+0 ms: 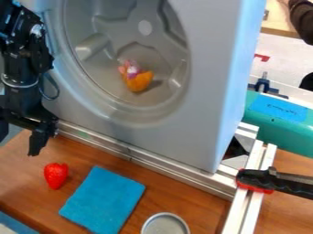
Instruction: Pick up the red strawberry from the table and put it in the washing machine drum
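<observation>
The jaws of the gripper (18, 144) stand apart, released, at the left edge, one partly cut off. Nearest below, the strawberry (56, 176) lies on the table (19, 183), beside the cloth (103, 200). The tin (165, 226) is cut off at the bottom edge. Behind, the drum (101, 25) contains an orange item (140, 81) touching a pink-and-white item (129, 69); their exact form is unclear. At right, a handwritten blue label (278, 107) is attached to the teal case (287, 132), itself cut off.
</observation>
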You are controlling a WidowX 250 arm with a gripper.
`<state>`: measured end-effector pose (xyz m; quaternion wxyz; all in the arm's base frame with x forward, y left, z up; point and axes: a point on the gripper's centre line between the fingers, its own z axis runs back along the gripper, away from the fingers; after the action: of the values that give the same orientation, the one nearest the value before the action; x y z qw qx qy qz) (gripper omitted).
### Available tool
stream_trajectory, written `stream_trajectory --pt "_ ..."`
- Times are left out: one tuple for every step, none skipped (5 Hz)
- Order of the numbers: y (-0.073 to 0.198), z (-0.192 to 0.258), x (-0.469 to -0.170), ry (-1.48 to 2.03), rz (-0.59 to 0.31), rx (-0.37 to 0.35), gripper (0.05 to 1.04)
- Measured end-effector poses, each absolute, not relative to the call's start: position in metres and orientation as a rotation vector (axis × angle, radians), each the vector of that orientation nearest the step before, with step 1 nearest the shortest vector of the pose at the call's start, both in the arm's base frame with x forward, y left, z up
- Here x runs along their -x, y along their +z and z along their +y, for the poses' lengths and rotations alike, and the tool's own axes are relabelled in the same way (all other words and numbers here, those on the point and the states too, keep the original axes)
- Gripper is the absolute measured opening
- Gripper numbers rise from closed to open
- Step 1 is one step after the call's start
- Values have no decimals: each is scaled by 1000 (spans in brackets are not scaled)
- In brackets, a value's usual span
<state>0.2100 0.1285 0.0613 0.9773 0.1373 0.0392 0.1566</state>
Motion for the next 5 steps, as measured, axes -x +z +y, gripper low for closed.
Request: stream_trajectory --pt "55 127 -209 307 97 -267 1003" --pt "38 131 -220 296 45 -212 1003" --pt "18 135 -223 311 38 -188 1003" --pt "-5 129 -228 279 48 -131 1003" --pt "-24 121 -231 277 75 -75 1003"
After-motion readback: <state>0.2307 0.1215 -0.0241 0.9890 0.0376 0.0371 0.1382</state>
